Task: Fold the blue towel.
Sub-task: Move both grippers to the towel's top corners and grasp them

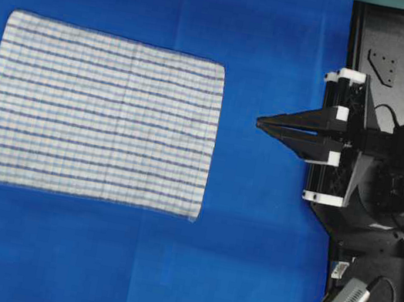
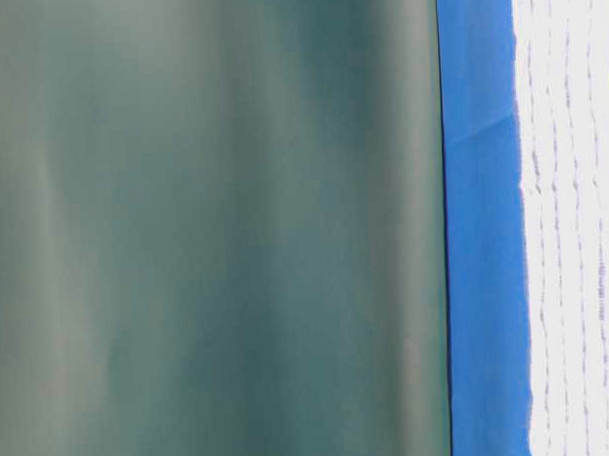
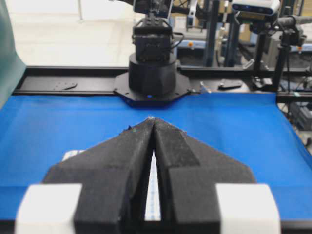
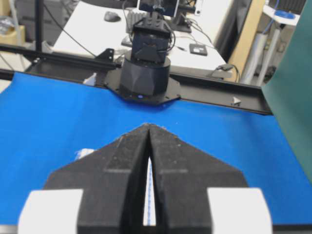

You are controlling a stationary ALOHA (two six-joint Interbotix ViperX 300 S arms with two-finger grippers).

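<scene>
1. Overhead view gives us the blue towel (image 1: 99, 113) lying flat and fully spread on the left half of the bench (image 1: 244, 268), which carries a plain bright-blue covering; no container shows in any view, and nothing rests on the towel.
2. We see the right claw (image 1: 260, 121) at the right of that view, pointing toward the towel with its two dark fingers pressed together into a point, holding nothing. It sits well apart from the towel's near edge, with bare blue covering between them.
3. Our right wrist view shows the same claw (image 4: 148, 126) with fingertips meeting and only a thin slit behind them; through the slit a sliver of towel (image 4: 148, 195) appears.
4. Our left wrist view shows the left claw (image 3: 152, 119) likewise pinched closed and empty, with a strip of the towel (image 3: 152, 190) visible in the gap between the fingers. The opposite arm's base (image 3: 152, 73) stands across the bench.
5. The left arm is cut off from the overhead view entirely, so we see its claw only from its own camera.
6. Table-level view is mostly filled by a blurred dark-green sheet (image 2: 215, 231); only a band of blue covering (image 2: 485, 282) and an overexposed strip of the towel (image 2: 574, 219) remain, its stripes faint and hard to read.
</scene>
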